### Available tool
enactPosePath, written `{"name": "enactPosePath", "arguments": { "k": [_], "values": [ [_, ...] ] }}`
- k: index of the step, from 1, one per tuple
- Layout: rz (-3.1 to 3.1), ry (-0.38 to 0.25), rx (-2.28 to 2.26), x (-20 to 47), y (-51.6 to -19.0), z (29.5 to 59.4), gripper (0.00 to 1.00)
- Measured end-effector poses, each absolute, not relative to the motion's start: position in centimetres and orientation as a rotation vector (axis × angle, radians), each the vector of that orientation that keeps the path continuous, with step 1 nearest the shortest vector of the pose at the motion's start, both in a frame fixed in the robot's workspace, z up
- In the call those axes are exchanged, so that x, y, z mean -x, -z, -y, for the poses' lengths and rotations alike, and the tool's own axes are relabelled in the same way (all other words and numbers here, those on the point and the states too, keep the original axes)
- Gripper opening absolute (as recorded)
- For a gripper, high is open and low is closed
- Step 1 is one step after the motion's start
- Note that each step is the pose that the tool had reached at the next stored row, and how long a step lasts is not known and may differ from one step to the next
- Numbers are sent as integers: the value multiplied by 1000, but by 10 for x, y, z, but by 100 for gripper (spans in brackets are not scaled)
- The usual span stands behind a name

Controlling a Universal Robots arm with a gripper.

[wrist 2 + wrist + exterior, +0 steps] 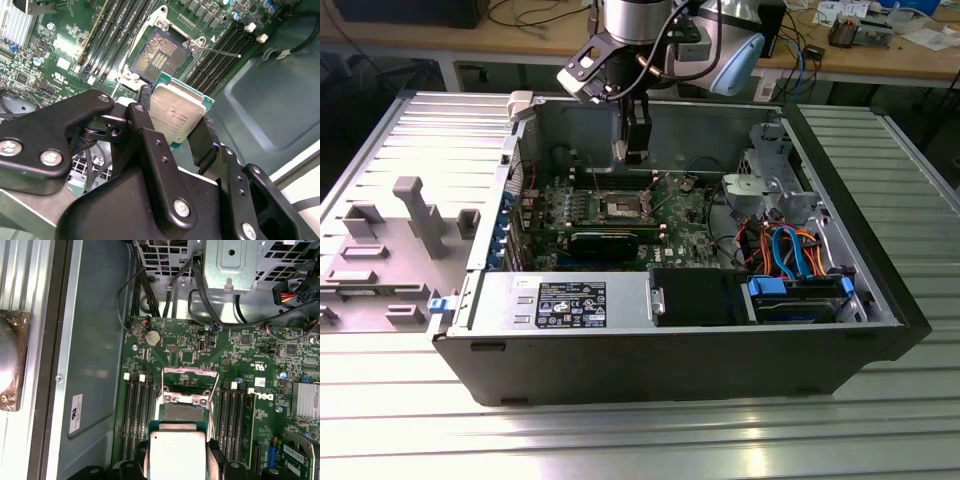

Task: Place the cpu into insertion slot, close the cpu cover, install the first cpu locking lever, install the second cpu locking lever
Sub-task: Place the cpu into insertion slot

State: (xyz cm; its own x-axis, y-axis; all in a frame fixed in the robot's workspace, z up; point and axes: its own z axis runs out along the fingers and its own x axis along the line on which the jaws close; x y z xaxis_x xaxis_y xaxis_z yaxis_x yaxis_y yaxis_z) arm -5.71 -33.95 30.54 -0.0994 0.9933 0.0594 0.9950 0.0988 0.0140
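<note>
My gripper (632, 148) hangs inside the open computer case, shut on the cpu (177, 116), a flat square chip with a pale silver face and green edge. Its black fingers (142, 122) clamp two opposite edges of the chip. The insertion slot (161, 55) lies bare on the green board just beyond the chip, its dark contact field exposed; it is also seen as the insertion slot (182, 412) past the held cpu (177, 452). The cpu cover (190, 371) stands flipped open at the slot's far side. A thin wire locking lever (220, 51) sticks out beside the slot. In the exterior view the slot (623, 207) sits below the gripper.
Black memory slots (137, 410) flank the socket on both sides. A silver drive cage (765, 190) with orange and blue cables (790, 250) fills the exterior view's right; a power supply (570, 300) lies along the front. A grey fixture (410, 215) stands outside the case.
</note>
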Motion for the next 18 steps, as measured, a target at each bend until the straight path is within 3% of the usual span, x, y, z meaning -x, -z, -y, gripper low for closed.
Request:
{"name": "enactPosePath", "arguments": {
  "k": [18],
  "values": [
    [2243,46,2179,58,-286,339,55]
  ]
}}
